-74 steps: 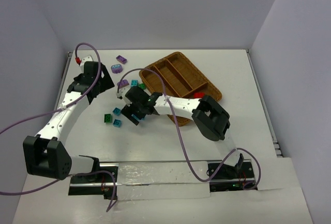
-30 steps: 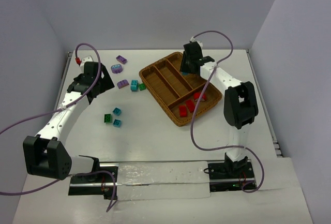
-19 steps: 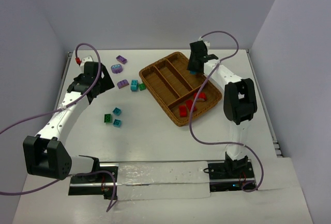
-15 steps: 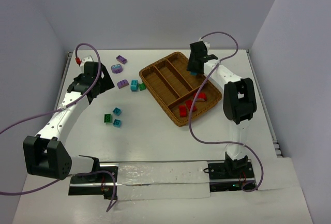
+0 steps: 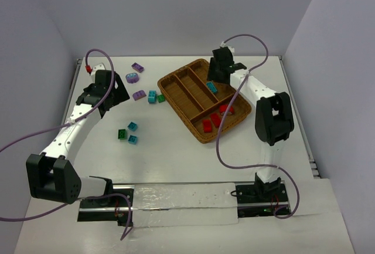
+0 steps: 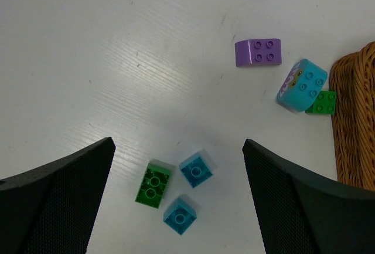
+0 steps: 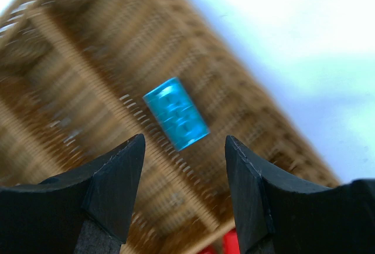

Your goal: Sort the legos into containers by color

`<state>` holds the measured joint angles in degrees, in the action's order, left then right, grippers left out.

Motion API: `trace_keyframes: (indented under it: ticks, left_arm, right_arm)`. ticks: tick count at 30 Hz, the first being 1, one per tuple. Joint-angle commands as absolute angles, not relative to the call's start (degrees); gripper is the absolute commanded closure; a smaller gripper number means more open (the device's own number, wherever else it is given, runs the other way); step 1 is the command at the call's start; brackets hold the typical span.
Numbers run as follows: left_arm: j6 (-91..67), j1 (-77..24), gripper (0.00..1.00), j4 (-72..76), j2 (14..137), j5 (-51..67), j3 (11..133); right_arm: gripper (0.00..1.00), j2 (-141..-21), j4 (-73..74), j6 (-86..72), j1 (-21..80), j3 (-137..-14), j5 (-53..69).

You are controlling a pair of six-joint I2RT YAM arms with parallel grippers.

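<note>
Right claw [image 7: 184, 148] is hanging apart over a teal brick [image 7: 176, 121], seemingly lying in the wicker tray [image 5: 186, 92]; red bricks [image 5: 215, 119] are sitting sorted. Left claw [image 6: 177, 144] is gaping; loose bricks [image 6: 194, 170] are waiting.

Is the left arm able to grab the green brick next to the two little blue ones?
Probably yes. The left gripper is open, and nothing lies between it and the green brick. Two blue bricks sit close beside it, so a finger might bump them.
</note>
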<state>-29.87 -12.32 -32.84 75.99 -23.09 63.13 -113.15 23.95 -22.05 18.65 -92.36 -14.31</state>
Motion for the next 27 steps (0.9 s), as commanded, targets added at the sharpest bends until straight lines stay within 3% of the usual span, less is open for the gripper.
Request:
trace_keyframes:
  ticks: [1,8,15,21,27]
  left_arm:
    - [-30.24,-12.13,0.01,-32.11,75.44,-23.18,63.05]
    - [-31.28,-12.13,0.01,-32.6,75.75,-24.35,63.36]
    - [-31.31,-12.13,0.01,-31.14,76.52,-22.0,61.03]
    - [-28.86,-15.82,0.04,-25.97,83.12,-17.45,64.38]
    - [-28.59,-18.93,0.07,-23.74,96.7,-14.22,71.63]
  right_arm:
    - [0.35,-105.93,21.5,-19.59,27.47,-91.88,-14.91]
    - [0.27,-109.83,23.63,-19.67,44.04,-98.19,-14.08]
    - [0.26,-120.31,29.08,-23.91,49.2,-111.45,-13.34]
    - [0.26,-115.13,27.96,-24.65,48.07,-105.84,-15.86]
    - [0.23,-99.63,27.05,-25.51,42.14,-91.55,-19.03]
